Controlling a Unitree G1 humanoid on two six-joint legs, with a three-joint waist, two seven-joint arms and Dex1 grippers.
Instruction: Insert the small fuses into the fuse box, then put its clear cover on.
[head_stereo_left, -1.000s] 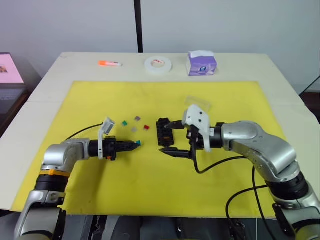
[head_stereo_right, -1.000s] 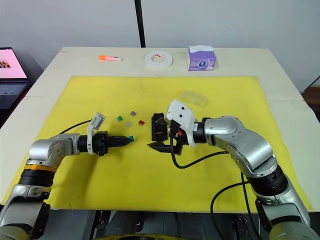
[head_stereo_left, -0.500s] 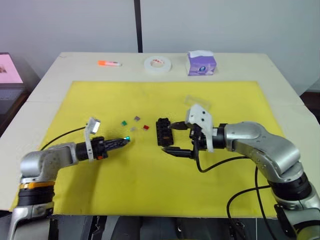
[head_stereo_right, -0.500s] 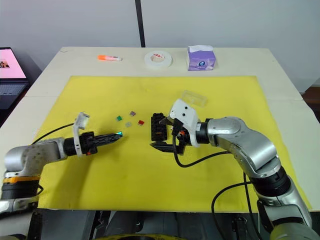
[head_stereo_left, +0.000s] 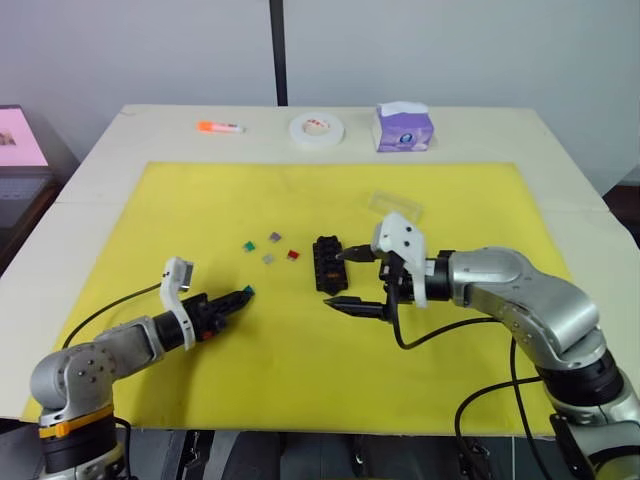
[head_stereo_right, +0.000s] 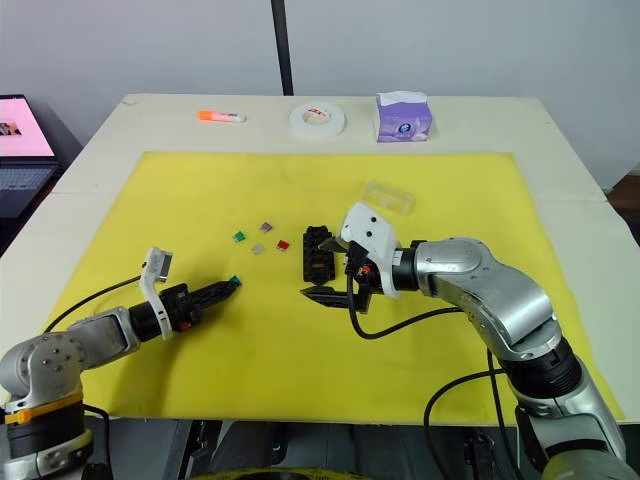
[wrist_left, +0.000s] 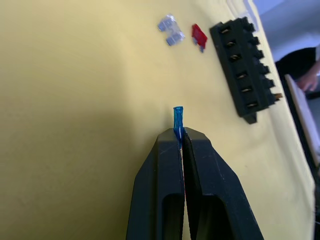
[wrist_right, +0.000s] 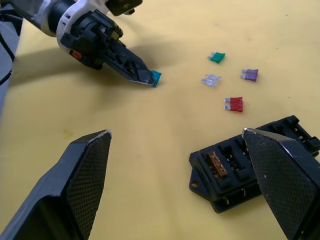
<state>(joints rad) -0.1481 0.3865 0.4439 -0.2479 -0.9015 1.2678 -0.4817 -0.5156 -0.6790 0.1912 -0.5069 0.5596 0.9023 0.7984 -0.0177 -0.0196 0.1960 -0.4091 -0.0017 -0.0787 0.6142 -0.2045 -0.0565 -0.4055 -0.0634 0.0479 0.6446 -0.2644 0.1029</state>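
The left gripper (wrist_left: 181, 134) is clenched on a teal fuse (wrist_left: 178, 118), which sticks out past its fingertips just above the yellow mat (head_stereo_left: 300, 380). Ahead of it lie the grey (wrist_left: 171, 30) and red (wrist_left: 199, 36) fuses, then the fuse box (wrist_left: 242, 72). The right gripper (head_stereo_left: 347, 277) gapes wide, its fingers either side of the box's near end. One orange fuse (wrist_right: 216, 163) sits in a slot. The clear cover (head_stereo_left: 395, 206) lies beyond that gripper.

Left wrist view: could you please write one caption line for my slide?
Left pincer shut on a teal fuse, with the black fuse box beyond it on the yellow mat.
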